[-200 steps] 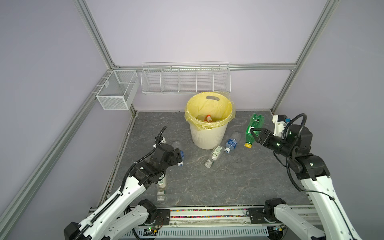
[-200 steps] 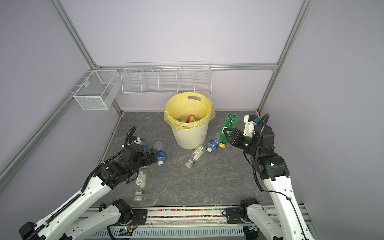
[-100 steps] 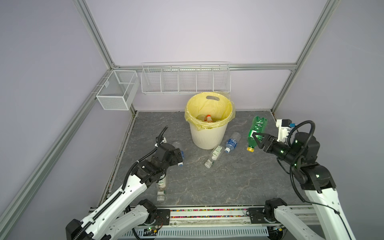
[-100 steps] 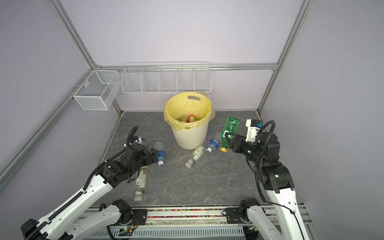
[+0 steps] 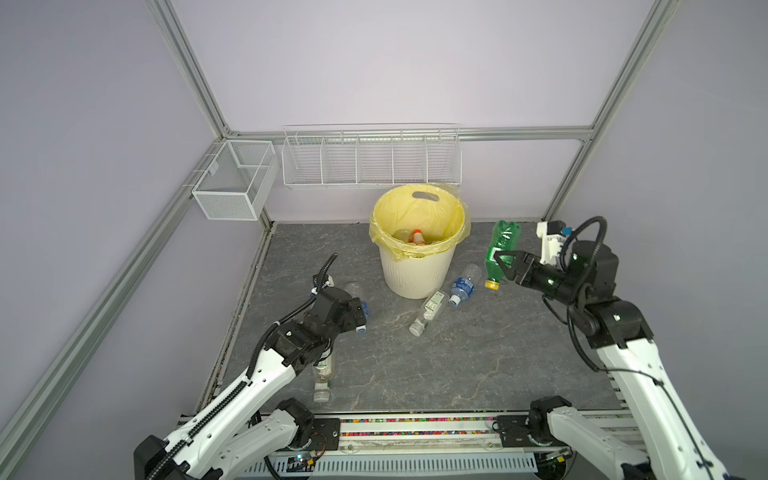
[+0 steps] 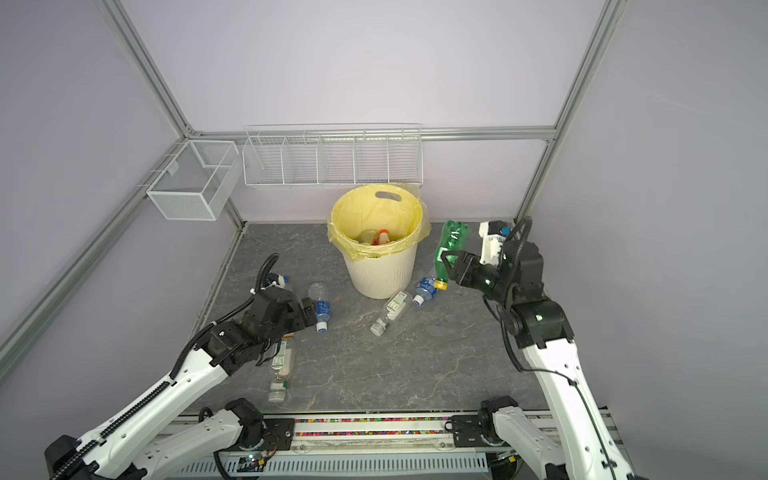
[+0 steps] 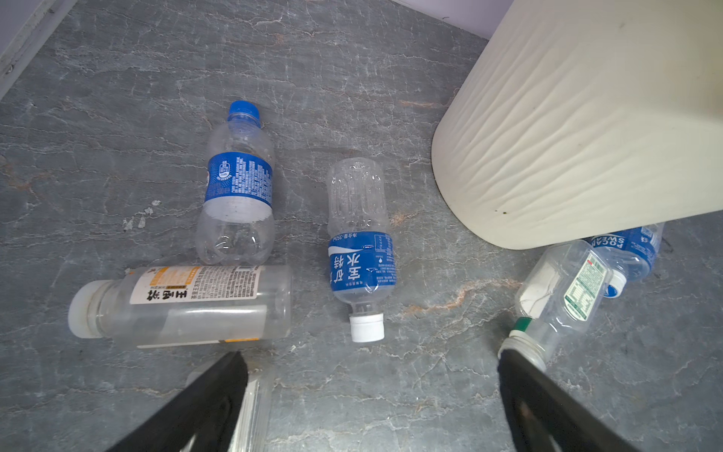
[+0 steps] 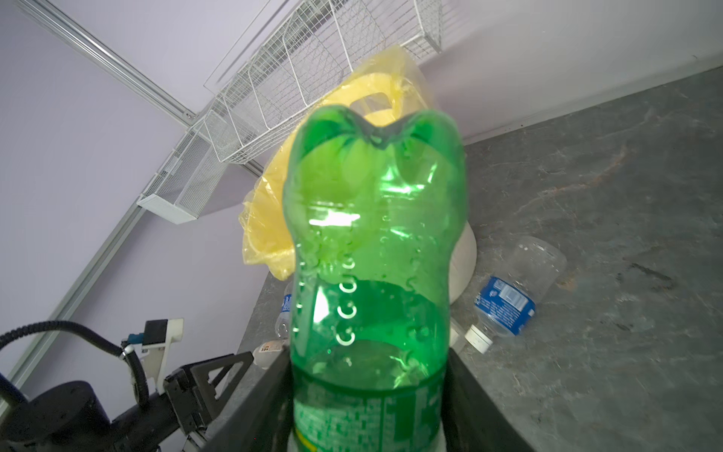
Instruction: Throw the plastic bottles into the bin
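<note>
The right gripper is clamped on the labelled part of a green bottle, yellow cap down and lobed base up, just beside the bin. The left gripper stands wide and empty over the floor near a white-capped bottle. Beside that lie a blue-capped bottle and a cream-label bottle, and at the bin's foot a green-white label bottle and a blue-label bottle. The bin is cream, ribbed and lined with a yellow bag, with bottles inside, below the white wire baskets.
</note>
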Robot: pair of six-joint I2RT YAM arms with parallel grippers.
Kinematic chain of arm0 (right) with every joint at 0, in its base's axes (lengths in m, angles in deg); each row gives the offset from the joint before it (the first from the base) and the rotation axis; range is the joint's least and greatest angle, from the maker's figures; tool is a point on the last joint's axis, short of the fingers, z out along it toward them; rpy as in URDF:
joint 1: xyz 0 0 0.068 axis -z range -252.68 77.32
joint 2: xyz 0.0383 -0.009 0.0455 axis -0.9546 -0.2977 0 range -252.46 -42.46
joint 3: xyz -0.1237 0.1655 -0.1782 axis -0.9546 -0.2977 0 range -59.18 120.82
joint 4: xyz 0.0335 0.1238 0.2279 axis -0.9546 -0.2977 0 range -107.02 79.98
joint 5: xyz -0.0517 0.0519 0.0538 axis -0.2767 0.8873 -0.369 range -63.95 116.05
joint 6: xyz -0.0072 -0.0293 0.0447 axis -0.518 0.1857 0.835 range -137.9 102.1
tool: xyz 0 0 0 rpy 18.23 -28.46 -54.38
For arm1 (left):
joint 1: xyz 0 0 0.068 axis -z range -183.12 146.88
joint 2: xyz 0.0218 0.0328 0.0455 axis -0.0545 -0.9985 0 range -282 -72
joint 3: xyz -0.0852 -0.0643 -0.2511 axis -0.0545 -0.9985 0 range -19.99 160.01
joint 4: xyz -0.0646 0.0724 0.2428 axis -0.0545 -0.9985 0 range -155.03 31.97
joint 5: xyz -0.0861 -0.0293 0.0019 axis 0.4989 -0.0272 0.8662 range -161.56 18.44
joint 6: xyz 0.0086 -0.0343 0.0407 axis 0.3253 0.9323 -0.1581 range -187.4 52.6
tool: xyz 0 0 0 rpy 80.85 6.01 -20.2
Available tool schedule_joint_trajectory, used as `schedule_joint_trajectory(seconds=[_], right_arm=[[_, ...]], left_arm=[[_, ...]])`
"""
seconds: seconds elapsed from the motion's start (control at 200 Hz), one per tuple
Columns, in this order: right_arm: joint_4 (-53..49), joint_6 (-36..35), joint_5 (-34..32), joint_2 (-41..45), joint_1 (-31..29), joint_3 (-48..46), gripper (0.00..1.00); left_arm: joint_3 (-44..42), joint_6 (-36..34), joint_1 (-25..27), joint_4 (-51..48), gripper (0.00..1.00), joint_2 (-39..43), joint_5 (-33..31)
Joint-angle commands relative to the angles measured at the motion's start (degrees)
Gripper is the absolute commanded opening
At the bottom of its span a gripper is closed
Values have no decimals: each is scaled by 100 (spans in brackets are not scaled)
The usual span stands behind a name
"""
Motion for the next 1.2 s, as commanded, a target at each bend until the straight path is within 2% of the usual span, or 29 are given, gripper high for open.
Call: schedule_joint_trajectory(seconds=[0.0, 0.1, 0.155, 0.21, 0.23, 0.24, 0.26, 0.33, 0.465, 0.725, 0.895, 1.194], right_arm=[[622, 31, 4, -881, -366, 817, 55], [595, -15, -219, -2119, -725, 1963, 55], [351, 3, -196, -2818, -800, 2749, 60], [-20, 58, -311, -3417, -826, 3479, 70], [-88, 73, -344, -3575, -821, 3685, 83], [-120, 74, -352, -3639, -820, 3757, 98], [-181, 67, -390, -3738, -825, 3905, 89], [-325, 48, -604, -3814, -841, 4111, 88], [-7, -4, -870, -3174, -852, 3355, 88], [-203, -336, -900, -1703, -847, 1652, 88], [-401, -103, -943, -857, -826, 594, 88], [-968, -101, -1516, -107, -819, -408, 88]], left_arm=[[-34, 36, -5, 8, 100, -10, -36], [-7, 61, -7, -9, 100, -20, -23], [18, 60, -8, -13, 100, -18, 11], [64, 68, -7, -42, 100, -32, 25], [79, 68, -7, -57, 100, -34, 16], [95, 72, -7, -67, 100, -33, 17], [107, 76, -7, -93, 100, -38, 2], [165, 73, -7, -160, 100, -21, -18], [199, 47, -7, -193, 100, 73, -71], [314, -18, -7, -228, 100, 3, 47], [286, 33, -7, -284, 100, 6, 187], [119, 168, -7, -382, 100, 147, 440]])
